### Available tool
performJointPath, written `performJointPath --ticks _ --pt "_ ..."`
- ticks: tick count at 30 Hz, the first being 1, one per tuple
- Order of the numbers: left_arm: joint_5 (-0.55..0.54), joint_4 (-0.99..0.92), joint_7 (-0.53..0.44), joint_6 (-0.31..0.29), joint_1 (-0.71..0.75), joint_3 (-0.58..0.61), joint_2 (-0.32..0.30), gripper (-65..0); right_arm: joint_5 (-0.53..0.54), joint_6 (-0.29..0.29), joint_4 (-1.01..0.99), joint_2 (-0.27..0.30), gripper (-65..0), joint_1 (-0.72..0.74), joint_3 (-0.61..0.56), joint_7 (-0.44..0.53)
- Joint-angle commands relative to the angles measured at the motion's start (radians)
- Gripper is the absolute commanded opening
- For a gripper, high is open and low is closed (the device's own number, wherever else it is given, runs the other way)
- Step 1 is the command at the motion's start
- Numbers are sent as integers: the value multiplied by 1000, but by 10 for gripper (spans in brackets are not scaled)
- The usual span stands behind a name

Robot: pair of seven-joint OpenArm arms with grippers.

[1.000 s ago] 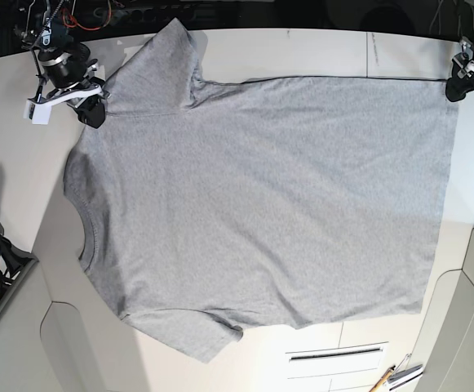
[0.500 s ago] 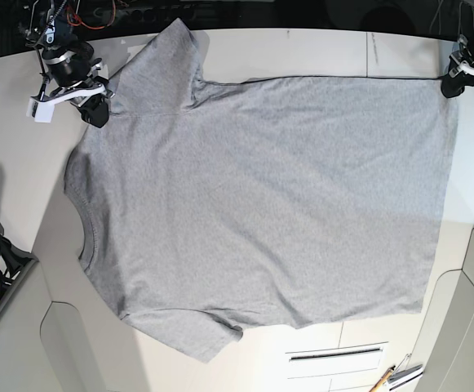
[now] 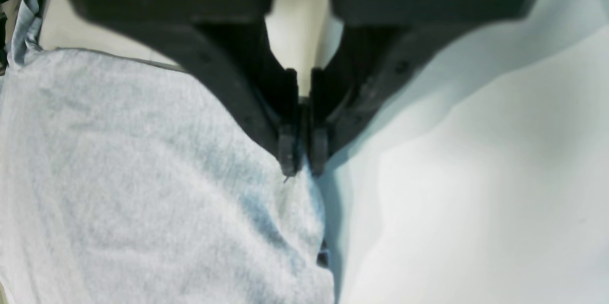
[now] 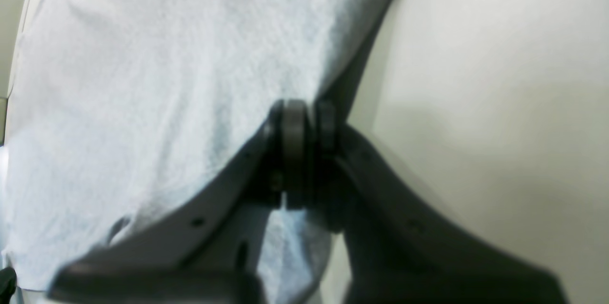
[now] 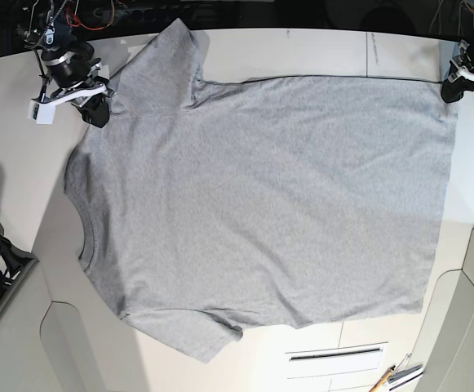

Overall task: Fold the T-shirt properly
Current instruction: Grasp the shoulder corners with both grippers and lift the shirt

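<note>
The T-shirt (image 5: 261, 204) lies flat on the table (image 5: 318, 53); the right gripper (image 5: 98, 114) pinches its shoulder at 10 o'clock. The left gripper (image 5: 451, 91) clamps the hem corner at 2 o'clock.

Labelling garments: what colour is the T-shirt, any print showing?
Light heather grey, plain on the side facing up; no print visible. The T-shirt shows best in the base view.

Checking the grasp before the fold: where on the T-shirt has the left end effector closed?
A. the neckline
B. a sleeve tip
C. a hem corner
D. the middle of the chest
C: the left end effector pinches the T-shirt at its hem corner, far from the collar.
</note>
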Motion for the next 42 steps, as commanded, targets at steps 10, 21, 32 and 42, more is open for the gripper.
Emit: performJointPath --ticks 10,21,32,42 --pt "-47 40 38 -53 27 -17 -18 -650 -36 12 113 3 -650 -116 11 -29" --pt "-127 188 72 -53 219 -134 -14 -650 -70 13 293 39 -650 -305 16 -37" --pt "-336 244 201 -117 325 -267 41 -650 -70 14 475 38 -650 -439 38 -67" --pt "-337 244 202 -117 189 -270 40 -650 -154 33 506 38 -650 -261 12 -66"
